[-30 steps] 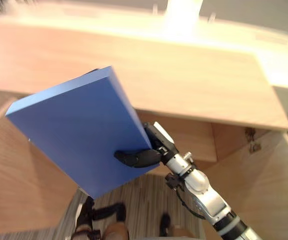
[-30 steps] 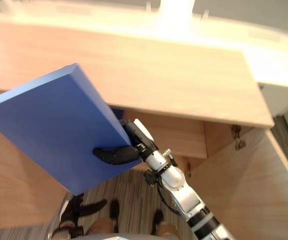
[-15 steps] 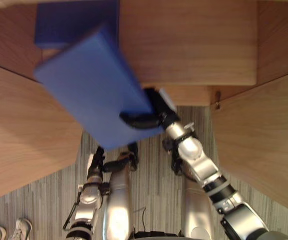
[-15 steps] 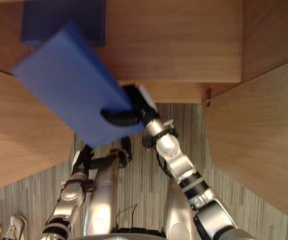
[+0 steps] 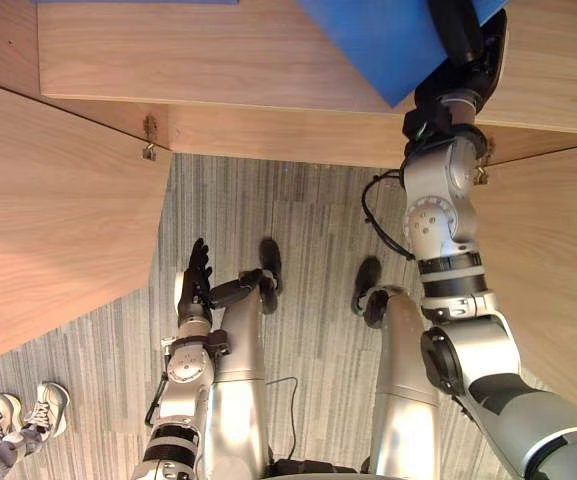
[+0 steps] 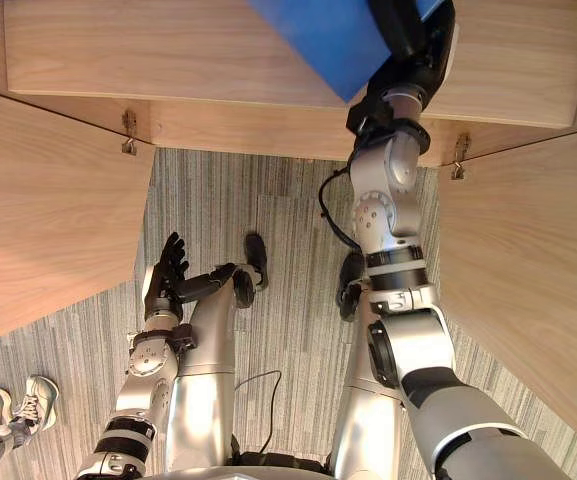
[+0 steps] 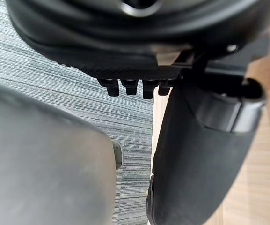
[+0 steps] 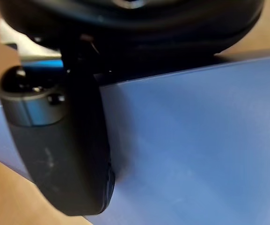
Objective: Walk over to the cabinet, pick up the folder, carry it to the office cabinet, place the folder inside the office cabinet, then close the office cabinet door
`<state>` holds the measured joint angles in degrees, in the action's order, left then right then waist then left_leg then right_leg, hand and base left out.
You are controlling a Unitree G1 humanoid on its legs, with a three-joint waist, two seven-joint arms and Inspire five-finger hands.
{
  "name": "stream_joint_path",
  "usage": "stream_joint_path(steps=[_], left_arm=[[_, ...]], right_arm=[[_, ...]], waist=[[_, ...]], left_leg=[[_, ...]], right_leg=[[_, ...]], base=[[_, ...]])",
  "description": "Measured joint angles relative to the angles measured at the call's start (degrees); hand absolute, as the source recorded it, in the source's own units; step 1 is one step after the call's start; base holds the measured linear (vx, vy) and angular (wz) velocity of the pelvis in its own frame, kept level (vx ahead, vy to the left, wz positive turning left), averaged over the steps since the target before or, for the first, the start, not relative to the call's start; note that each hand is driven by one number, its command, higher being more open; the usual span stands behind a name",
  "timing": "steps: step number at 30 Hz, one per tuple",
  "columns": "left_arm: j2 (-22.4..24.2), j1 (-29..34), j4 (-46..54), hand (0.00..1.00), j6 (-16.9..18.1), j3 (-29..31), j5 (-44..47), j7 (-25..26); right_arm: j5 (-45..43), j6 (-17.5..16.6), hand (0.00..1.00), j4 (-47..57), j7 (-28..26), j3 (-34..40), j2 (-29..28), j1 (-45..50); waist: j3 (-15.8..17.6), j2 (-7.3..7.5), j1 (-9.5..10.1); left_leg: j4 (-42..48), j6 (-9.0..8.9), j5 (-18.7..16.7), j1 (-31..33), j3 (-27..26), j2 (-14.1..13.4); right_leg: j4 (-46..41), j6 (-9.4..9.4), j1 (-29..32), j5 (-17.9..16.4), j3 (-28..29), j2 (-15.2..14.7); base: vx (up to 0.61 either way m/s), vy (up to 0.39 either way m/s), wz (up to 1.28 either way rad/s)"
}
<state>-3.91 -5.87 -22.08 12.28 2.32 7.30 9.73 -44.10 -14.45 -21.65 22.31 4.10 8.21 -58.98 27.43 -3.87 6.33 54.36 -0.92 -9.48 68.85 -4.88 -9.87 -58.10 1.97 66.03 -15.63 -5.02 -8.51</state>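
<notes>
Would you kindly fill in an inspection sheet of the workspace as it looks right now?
Surface: wooden cabinet shelf, set between two open doors.
Job's things: blue folder over the shelf; whether it rests there, cannot tell.
Clutter: nothing seen.
Hands: right hand clamped on the folder, thumb across its face; left hand open, low beside the robot.
Cables: a thin black one on the carpet, between the robot's legs.
Surroundings: left door and right door swung open; striped grey carpet; a person's shoes on it.

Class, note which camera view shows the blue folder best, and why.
The right wrist view: the folder spreads wide, with the thumb of the right hand clamped on its face. Both eye views catch just its corner at their top edge.
</notes>
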Motion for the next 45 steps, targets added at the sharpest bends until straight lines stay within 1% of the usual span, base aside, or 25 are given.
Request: stream_joint_path(steps=[4, 7, 9, 10, 11, 13, 17, 19, 20, 21, 23, 26, 29, 30, 31, 33, 34, 35, 36, 37, 38, 39, 41, 43, 45], left_arm=[[0.6, -1.9, 0.1, 1.0, 0.0, -0.7, 0.6, 1.4], [0.7, -2.9, 0.8, 1.0, 0.0, -2.2, 0.7, 1.6], [1.8, -3.1, 1.7, 1.0, 0.2, -3.4, 0.8, 1.7], [2.1, -3.2, 1.8, 1.0, 0.4, -3.8, 0.8, 1.8], [2.4, -3.2, 2.0, 1.0, 0.5, -4.2, 0.8, 1.8], [2.9, -3.3, 2.2, 1.0, 0.6, -4.8, 0.8, 1.8], [3.6, -3.5, 2.4, 1.0, 0.6, -5.2, 0.7, 2.1], [3.4, -3.5, 2.3, 1.0, 0.6, -5.1, 0.7, 2.4], [3.3, -3.5, 2.3, 1.0, 0.6, -5.1, 0.7, 2.5], [3.2, -3.5, 2.1, 1.0, 0.6, -5.1, 0.7, 2.6], [2.9, -3.5, 1.8, 1.0, 0.6, -5.0, 0.7, 2.7], [2.6, -3.5, 1.5, 1.0, 0.3, -4.9, 0.7, 2.7], [2.5, -3.4, 1.5, 1.0, 0.2, -4.9, 0.6, 2.7], [2.2, -3.3, 1.4, 1.0, 0.1, -4.9, 0.6, 2.6], [2.1, -3.2, 1.3, 1.0, 0.1, -4.9, 0.6, 2.6], [1.5, -2.9, 0.8, 1.0, 0.1, -4.9, 0.5, 1.9], [1.2, -2.9, 0.5, 1.0, 0.1, -4.9, 0.5, 1.6], [0.9, -2.9, -0.2, 1.0, 0.3, -4.9, 0.0, 1.1], [0.7, -2.9, -0.5, 1.0, 0.3, -4.9, -0.4, 1.0], [0.4, -2.8, -0.8, 1.0, 0.4, -4.9, -0.6, 0.6], [0.1, -2.7, -0.9, 1.0, 0.4, -4.9, -0.7, 0.0], [-0.1, -2.7, -1.0, 1.0, 0.4, -4.9, -0.7, -0.3], [-0.3, -2.7, -1.6, 1.0, 0.4, -4.9, -1.6, -1.1], [-0.4, -2.7, -2.9, 1.0, 0.6, -4.9, -2.5, -1.4], [-0.6, -2.7, -3.5, 1.0, 0.5, -4.9, -2.8, -1.4]], right_arm=[[-6.3, -2.2, 1.0, -1.9, 0.6, 2.2, -0.8, -2.9], [-11.3, -3.2, 1.0, -3.1, 2.5, 6.8, -1.2, -6.9], [-15.7, -5.1, 1.0, -4.7, 5.0, 10.4, -1.3, -10.9], [-16.7, -6.0, 1.0, -4.7, 5.5, 10.9, -1.4, -11.4], [-17.3, -6.8, 1.0, -4.6, 5.9, 11.1, -1.6, -11.6], [-17.4, -7.3, 1.0, -4.1, 6.3, 11.1, -1.7, -11.6], [-17.2, -7.6, 1.0, -3.4, 6.6, 10.6, -1.9, -10.8], [-16.0, -7.6, 1.0, -1.5, 6.6, 9.1, -1.8, -9.2], [-15.4, -7.5, 1.0, -1.2, 6.5, 8.6, -1.8, -8.9], [-14.3, -7.3, 1.0, 0.1, 6.4, 7.6, -1.7, -7.9], [-12.3, -6.8, 1.0, 1.0, 5.8, 6.3, -1.6, -6.8], [-9.5, -5.1, 1.0, 1.1, 4.0, 3.9, -0.6, -5.0], [-5.1, -1.9, 1.0, 1.0, 1.3, -1.6, 3.4, -2.6], [-2.8, -0.4, 1.0, 1.0, 0.0, -4.4, 5.3, -1.5], [-2.0, 0.2, 1.0, 1.0, -0.7, -5.9, 6.3, -0.9], [3.7, 2.5, 1.0, 1.0, -4.5, -11.5, 10.5, 1.7], [5.3, 2.8, 1.0, 1.0, -5.7, -12.9, 11.7, 2.4], [9.8, 3.3, 1.0, 0.6, -8.5, -15.8, 14.2, 3.9], [11.6, 3.6, 1.0, 0.2, -9.6, -16.8, 15.1, 4.2], [15.1, 3.5, 0.0, -0.3, -11.3, -18.4, 16.7, 4.9], [19.0, 3.5, 0.0, -0.4, -12.8, -19.0, 18.3, 5.1], [20.1, 3.4, 0.0, -0.6, -13.3, -19.5, 19.2, 5.1], [26.4, 3.4, 0.0, -2.1, -13.7, -19.7, 21.2, 5.0], [33.6, 3.4, 0.0, -4.4, -13.5, -19.8, 22.3, 4.9], [37.5, 3.7, 0.0, -6.1, -13.0, -19.7, 22.7, 4.4]], waist=[[-0.1, -0.12, 0.34], [-0.1, -0.14, 0.62], [-0.4, -0.4, 1.03], [-0.4, -0.45, 1.22], [-0.5, -0.47, 1.28], [-0.5, -0.55, 1.28], [-0.5, -0.56, 1.11], [-0.5, -0.55, 0.96], [-0.5, -0.54, 0.94], [-0.6, -0.54, 0.89], [-0.7, -0.53, 0.68], [-0.9, -0.47, 0.62], [-0.9, -0.46, 0.27], [-0.9, -0.46, -0.15], [-0.9, -0.45, -0.42], [-0.9, -0.41, -1.27], [-0.9, -0.41, -1.46], [-1.0, -0.39, -1.76], [-1.0, -0.39, -1.92], [-1.0, -0.23, -2.15], [-1.0, -0.21, -2.33], [-1.0, -0.21, -2.36], [-1.1, -0.19, -2.42], [-1.3, 0.27, -2.41], [-1.7, 1.08, -2.38]], left_leg=[[-0.2, -0.79, 0.4, 0.9, 1.1, 0.7], [-1.3, -0.64, 0.9, 1.2, 0.1, 0.3], [-2.0, -0.33, 1.9, 1.5, -0.9, -0.3], [-2.0, -0.31, 2.1, 1.6, -0.8, -0.3], [-1.9, -0.5, 2.4, 1.6, -0.8, -0.3], [-1.5, 0.06, 2.7, 1.6, -0.8, -0.5], [-0.4, 0.01, 2.2, 1.7, -0.8, -1.2], [0.4, -0.2, 1.7, 1.6, -0.7, -1.7], [0.5, -0.26, 1.6, 1.6, -0.7, -1.9], [0.6, -0.73, 1.3, 1.6, -0.7, -2.1], [0.7, -0.85, 1.2, 1.4, -0.7, -2.4], [1.0, -0.91, 1.0, 1.1, -0.9, -3.0], [0.9, -0.6, 1.2, 0.9, -1.0, -3.2], [0.8, -0.57, 1.2, 0.7, -1.0, -3.2], [0.6, -0.57, 1.2, 0.6, -1.0, -3.2], [-0.2, -0.54, 1.3, -0.2, -1.1, -3.3], [-0.4, -0.51, 1.3, -0.5, -1.2, -3.3], [-1.1, -0.43, 1.3, -1.1, -1.4, -3.3], [-1.4, -0.36, 1.4, -1.3, -1.5, -3.3], [-2.0, -0.23, 1.6, -1.6, -1.9, -3.3], [-2.5, -0.11, 1.8, -1.7, -2.2, -3.3], [-2.7, -0.09, 1.8, -1.9, -2.3, -3.3], [-3.1, -0.08, 1.8, -2.4, -2.4, -3.3], [-4.1, -0.04, 1.9, -3.8, -2.8, -3.2], [-4.9, -0.06, 1.9, -4.5, -3.3, -3.2]], right_leg=[[-1.0, -0.61, 0.3, -0.7, -1.5, -1.1], [-1.5, -0.68, 0.7, -1.1, -2.2, -2.1], [-1.6, -0.86, 0.9, -1.2, -2.8, -2.8], [-1.6, -0.98, 0.9, -1.2, -2.9, -2.8], [-1.7, -1.0, 0.9, -1.2, -2.9, -2.8], [-1.9, -1.05, 0.9, -1.3, -2.9, -2.8], [-2.4, -1.23, 0.8, -1.5, -2.8, -2.1], [-3.1, -1.44, 0.8, -1.8, -2.7, -1.8], [-3.1, -1.45, 0.8, -1.8, -2.7, -1.6], [-3.1, -1.46, 0.8, -1.8, -2.7, -1.5], [-3.2, -1.49, 0.8, -1.8, -2.6, -1.2], [-3.1, -1.57, 0.6, -1.7, -2.4, -0.7], [-2.9, -1.6, 0.5, -1.7, -2.3, -0.5], [-2.7, -1.58, 0.3, -1.7, -2.3, -0.5], [-2.6, -1.57, 0.1, -1.7, -2.4, -0.4], [-1.5, -1.44, -0.8, -1.4, -2.5, -0.3], [-1.1, -1.38, -1.1, -1.2, -2.5, -0.3], [-0.3, -1.24, -1.6, -1.0, -2.5, -0.2], [0.1, -1.19, -1.8, -0.9, -2.5, -0.2], [0.8, -1.08, -2.0, -0.5, -2.4, -0.2], [1.5, -0.97, -2.1, -0.2, -2.4, -0.1], [1.7, -0.9, -2.2, -0.2, -2.3, -0.1], [2.2, -0.79, -3.0, -0.1, -2.3, -0.1], [3.2, -0.68, -4.1, 0.1, -2.2, -0.1], [3.8, -0.64, -4.4, 0.2, -2.0, -0.1]], base=[[-0.02, -0.048, 0.2], [-0.05, -0.064, 0.31], [-0.04, -0.067, 0.23], [-0.02, -0.034, 0.07], [0.0, 0.0, 0.0], [0.01, -0.002, -0.02], [0.0, -0.015, -0.09], [-0.03, -0.034, -0.07], [-0.05, -0.04, -0.09], [-0.04, -0.03, -0.07], [-0.04, -0.03, -0.07], [-0.02, -0.024, -0.1], [-0.01, -0.015, -0.03], [0.0, 0.0, 0.0], [0.0, 0.0, 0.0], [0.0, 0.0, 0.0], [0.01, -0.006, -0.04], [0.0, 0.0, 0.0], [0.02, -0.003, -0.04], [0.02, 0.001, -0.05], [0.02, 0.003, -0.05], [0.0, 0.0, 0.0], [0.0, 0.0, 0.0], [0.0, 0.0, 0.0], [0.0, 0.0, 0.0]])
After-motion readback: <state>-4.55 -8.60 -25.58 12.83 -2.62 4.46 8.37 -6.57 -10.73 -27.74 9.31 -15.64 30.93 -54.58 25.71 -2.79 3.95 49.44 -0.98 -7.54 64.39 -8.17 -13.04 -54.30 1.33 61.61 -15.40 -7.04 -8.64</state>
